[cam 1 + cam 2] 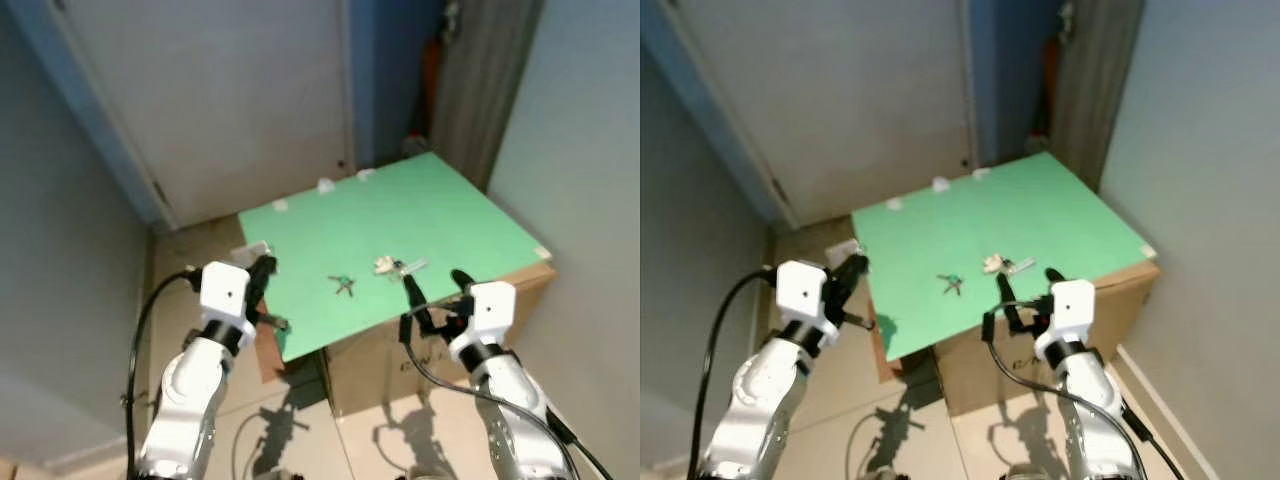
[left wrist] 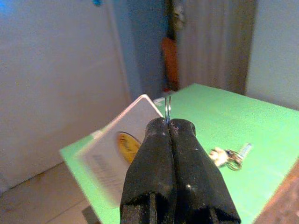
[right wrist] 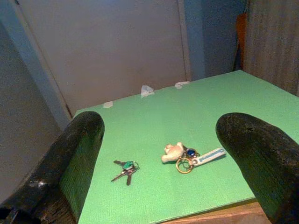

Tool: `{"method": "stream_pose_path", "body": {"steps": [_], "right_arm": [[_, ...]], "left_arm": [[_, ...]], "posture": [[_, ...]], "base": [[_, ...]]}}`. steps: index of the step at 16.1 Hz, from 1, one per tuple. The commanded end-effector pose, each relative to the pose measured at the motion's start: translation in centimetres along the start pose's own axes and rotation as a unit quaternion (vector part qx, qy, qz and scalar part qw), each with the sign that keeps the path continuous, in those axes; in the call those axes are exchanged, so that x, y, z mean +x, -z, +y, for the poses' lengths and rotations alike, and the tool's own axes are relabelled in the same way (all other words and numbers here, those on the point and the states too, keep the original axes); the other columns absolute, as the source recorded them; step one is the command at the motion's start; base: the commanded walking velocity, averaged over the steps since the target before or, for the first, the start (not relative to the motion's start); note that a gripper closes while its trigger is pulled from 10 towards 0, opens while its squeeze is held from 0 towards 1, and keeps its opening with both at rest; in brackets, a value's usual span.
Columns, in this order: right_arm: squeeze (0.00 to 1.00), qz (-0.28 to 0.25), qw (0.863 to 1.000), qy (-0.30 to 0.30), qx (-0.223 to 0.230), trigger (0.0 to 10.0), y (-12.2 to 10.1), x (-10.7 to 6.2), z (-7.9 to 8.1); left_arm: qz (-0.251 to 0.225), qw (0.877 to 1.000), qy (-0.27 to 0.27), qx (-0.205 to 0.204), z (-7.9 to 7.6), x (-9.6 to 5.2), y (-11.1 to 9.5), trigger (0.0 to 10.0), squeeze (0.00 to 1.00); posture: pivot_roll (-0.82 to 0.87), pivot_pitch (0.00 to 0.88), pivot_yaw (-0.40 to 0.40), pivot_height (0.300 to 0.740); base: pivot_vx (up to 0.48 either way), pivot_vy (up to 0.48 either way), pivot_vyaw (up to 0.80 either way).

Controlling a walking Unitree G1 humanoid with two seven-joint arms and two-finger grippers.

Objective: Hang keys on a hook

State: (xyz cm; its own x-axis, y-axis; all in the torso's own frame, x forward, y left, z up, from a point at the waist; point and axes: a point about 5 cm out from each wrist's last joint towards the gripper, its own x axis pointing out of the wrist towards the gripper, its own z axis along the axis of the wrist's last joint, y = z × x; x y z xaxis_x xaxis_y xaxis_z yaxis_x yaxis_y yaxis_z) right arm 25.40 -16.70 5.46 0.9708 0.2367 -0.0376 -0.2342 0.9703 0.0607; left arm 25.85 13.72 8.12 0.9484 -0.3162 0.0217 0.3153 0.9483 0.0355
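Observation:
A green mat (image 1: 440, 215) covers a cardboard box. On it lie a small key set with a green head (image 1: 343, 285) and a key bunch with a white charm and a strap (image 1: 395, 267). At the mat's left front edge, my left gripper (image 2: 169, 123) is shut on a thin wire hook (image 2: 167, 107). A white card with a yellow label (image 2: 117, 154) sits just behind the hook. My right gripper (image 1: 437, 287) is open at the front edge, facing both key sets (image 3: 125, 170) (image 3: 187, 156) and touching neither.
The cardboard box (image 1: 440, 350) stands on a tiled floor (image 1: 360, 440) in a narrow corner. A white door (image 1: 230, 90) is behind it and a wall on the right. Bits of white tape (image 1: 325, 185) hold the mat's far edge. A black cable (image 1: 140, 340) loops beside my left arm.

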Motion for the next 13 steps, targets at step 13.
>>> {"method": "stream_pose_path", "body": {"steps": [13], "right_arm": [[0.00, 0.019, 1.000, 0.012, 0.001, 10.0, 0.4, -0.1, 0.0]], "left_arm": [[-0.004, 0.998, 0.064, 0.028, -1.5, 1.1, -0.4, 0.0, 0.00]], "posture": [[-0.28, 0.000, 0.172, 0.713]], "base": [[0.147, -0.303, -0.37]]}}
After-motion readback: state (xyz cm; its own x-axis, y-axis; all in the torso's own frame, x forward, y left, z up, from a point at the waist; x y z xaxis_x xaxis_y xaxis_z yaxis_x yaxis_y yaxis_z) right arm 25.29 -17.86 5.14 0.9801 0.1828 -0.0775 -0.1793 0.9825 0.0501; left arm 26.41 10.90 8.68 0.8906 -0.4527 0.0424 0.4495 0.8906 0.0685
